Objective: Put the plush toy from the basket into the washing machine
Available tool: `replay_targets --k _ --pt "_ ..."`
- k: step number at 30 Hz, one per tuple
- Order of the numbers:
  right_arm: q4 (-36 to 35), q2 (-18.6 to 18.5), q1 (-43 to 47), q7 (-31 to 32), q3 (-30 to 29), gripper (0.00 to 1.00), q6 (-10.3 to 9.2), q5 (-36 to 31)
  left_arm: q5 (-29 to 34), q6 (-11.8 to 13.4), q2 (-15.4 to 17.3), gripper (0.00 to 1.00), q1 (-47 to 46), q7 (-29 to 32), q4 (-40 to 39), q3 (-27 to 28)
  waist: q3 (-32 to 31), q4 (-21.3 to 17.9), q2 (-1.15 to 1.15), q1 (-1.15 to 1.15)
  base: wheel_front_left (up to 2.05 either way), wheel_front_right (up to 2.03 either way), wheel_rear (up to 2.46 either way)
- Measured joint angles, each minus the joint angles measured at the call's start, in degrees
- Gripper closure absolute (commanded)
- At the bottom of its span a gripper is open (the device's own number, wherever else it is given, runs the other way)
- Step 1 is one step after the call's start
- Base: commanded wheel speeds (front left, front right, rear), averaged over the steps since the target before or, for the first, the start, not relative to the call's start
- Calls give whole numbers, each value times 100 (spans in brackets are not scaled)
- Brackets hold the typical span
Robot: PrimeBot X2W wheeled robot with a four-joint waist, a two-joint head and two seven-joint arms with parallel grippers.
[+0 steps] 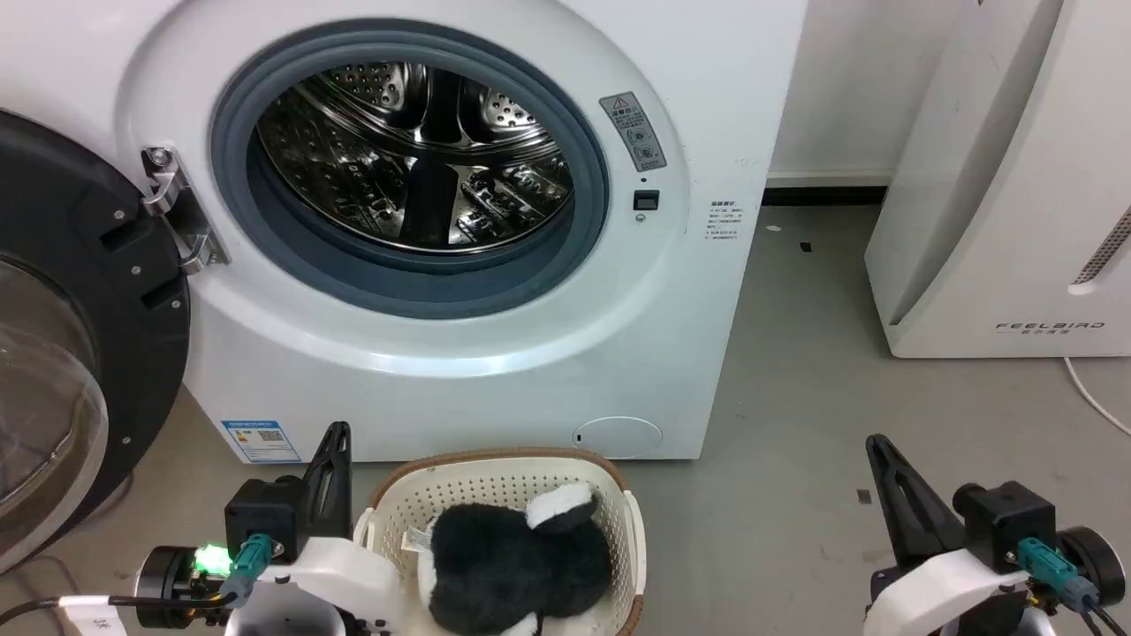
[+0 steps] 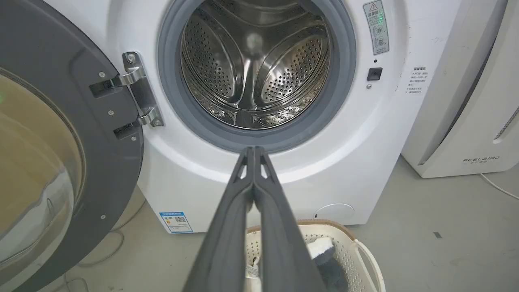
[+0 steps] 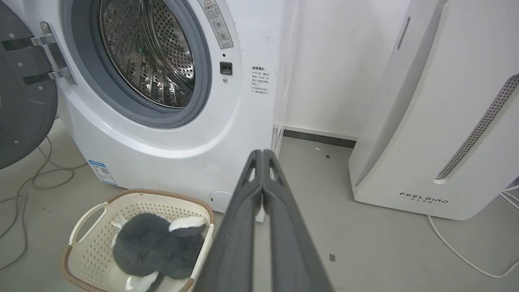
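The fluffy black plush toy [image 1: 512, 565] with a white ear patch lies in the cream basket [image 1: 610, 481] on the floor, right before the washing machine [image 1: 548, 353]. The washer's black-framed glass door [image 1: 62, 353] is swung wide to the left, and the steel drum [image 1: 415, 150] looks empty. My left gripper [image 1: 338, 433] is shut and empty, just left of the basket. Far to the right of the basket, my right gripper [image 1: 875, 444] is shut with nothing in it. In the right wrist view the toy [image 3: 156, 249] and basket [image 3: 85, 219] sit at the lower left of the shut fingers [image 3: 253, 194].
A white FEELBIRD appliance [image 1: 1007, 194] stands to the right of the washer, with a white cable [image 1: 1096, 397] on the floor beside it. Loose cables [image 3: 28, 182] lie under the open door. Grey floor [image 1: 795, 397] spreads between washer and appliance.
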Motion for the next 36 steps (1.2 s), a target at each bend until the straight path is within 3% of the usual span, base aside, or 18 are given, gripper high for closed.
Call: replay_targets --k 21,22,36 --pt "-1 0 1 0 0 100 0 2 -1 2 0 100 -1 0 1 -2 0 0 0 0 0 0 0" --pt "-1 0 2 0 0 0 0 2 -1 2 0 0 -1 0 2 -3 0 0 0 0 0 0 0" --pt "-35 0 3 -105 -89 0 0 170 -51 71 -1 0 -15 -109 77 -101 43 -3 0 0 0 0 0"
